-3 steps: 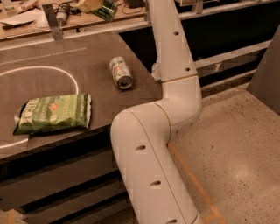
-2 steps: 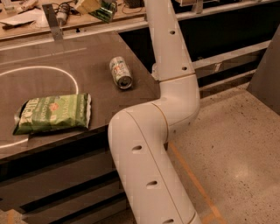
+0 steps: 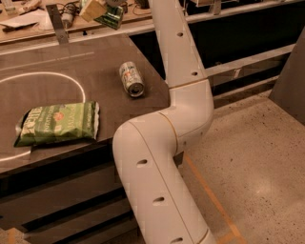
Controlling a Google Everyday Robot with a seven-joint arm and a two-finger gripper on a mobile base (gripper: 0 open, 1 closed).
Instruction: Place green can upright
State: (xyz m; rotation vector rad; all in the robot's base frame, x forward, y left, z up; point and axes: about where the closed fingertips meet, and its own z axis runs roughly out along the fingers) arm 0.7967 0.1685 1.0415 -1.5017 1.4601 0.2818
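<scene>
**Inspector:** State of the gripper [image 3: 102, 9]?

**Assistant:** It sits at the very top edge of the view, left of the arm [image 3: 183, 66] and above the far edge of the table [image 3: 95, 59]. Only its tip shows. A tan finger [image 3: 91, 10] lies against the green can [image 3: 112, 18]. I judge the can to be clamped there, clear of the surface.

**Inspector:** Attitude of the can?

**Assistant:** Slanted. Its long axis is neither vertical nor flat. I cannot tell which end is the top.

**Inspector:** What does the placement turn on?

**Assistant:** The can is in the grip, so the matter is its tilt against the tabletop, which lies below it and nearer the camera. In my judgement the axis must come vertical before lowering. The silver-white can [image 3: 131, 79] lies on its side near the table's right edge. The chip bag [image 3: 59, 123] lies well apart at front left. Bare surface lies between these two and the gripper.
</scene>
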